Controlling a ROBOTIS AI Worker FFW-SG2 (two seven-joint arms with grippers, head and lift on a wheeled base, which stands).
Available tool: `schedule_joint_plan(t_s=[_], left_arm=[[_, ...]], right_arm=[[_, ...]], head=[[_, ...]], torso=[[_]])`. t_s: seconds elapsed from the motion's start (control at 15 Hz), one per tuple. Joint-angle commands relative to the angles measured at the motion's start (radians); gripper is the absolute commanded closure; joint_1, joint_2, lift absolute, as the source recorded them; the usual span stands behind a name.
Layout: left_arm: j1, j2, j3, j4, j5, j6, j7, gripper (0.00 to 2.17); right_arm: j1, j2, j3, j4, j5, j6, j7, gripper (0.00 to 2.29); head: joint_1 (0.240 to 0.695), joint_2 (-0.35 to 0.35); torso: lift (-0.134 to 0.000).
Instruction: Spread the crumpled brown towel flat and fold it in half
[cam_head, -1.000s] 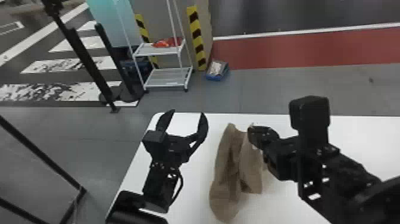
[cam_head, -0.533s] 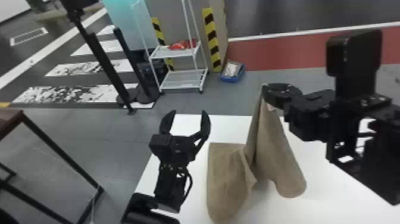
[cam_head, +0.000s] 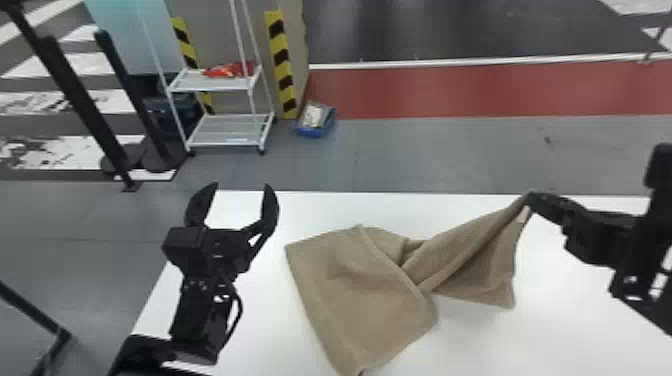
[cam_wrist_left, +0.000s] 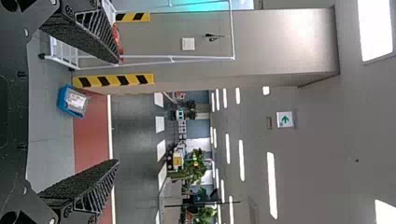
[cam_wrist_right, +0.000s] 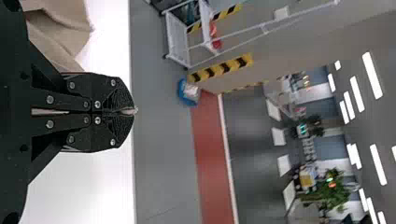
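Two black grippers show over the white table (cam_head: 560, 330). The left gripper (cam_head: 242, 186) is at the table's far left corner, its fingers spread wide with nothing between them. The right gripper (cam_head: 531, 198) is near the far edge, well to the right of that corner, its fingers closed on one end of the brown towel (cam_head: 360, 290). From that pinch the cloth slopes down, twisted and creased, to a broader, flatter part lying between the table's left edge and the right gripper.
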Motion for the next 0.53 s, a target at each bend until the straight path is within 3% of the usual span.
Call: schedule_joint_plan(t_s=[0.0, 0.27, 0.47], left_arm=[[0.011, 0.000, -0.024, -0.011, -0.007, 0.026, -0.013, 0.14], [0.082, 0.012, -0.116, -0.075, -0.032, 0.056, -0.057, 0.21], [0.111, 0.038, -0.265, -0.075, -0.086, 0.087, 0.021, 0.44]], right_arm=[[0.041, -0.035, -0.004, 0.184, 0.051, -0.126, 0.037, 1.26], [0.082, -0.026, 0.012, 0.327, 0.119, -0.277, 0.054, 1.26], [0.084, -0.006, 0.027, 0.402, 0.298, -0.286, 0.033, 1.26]], head=[[0.695, 0.050], [0.695, -0.022], [0.695, -0.104]], torso=[[0.000], [0.000], [0.000]])
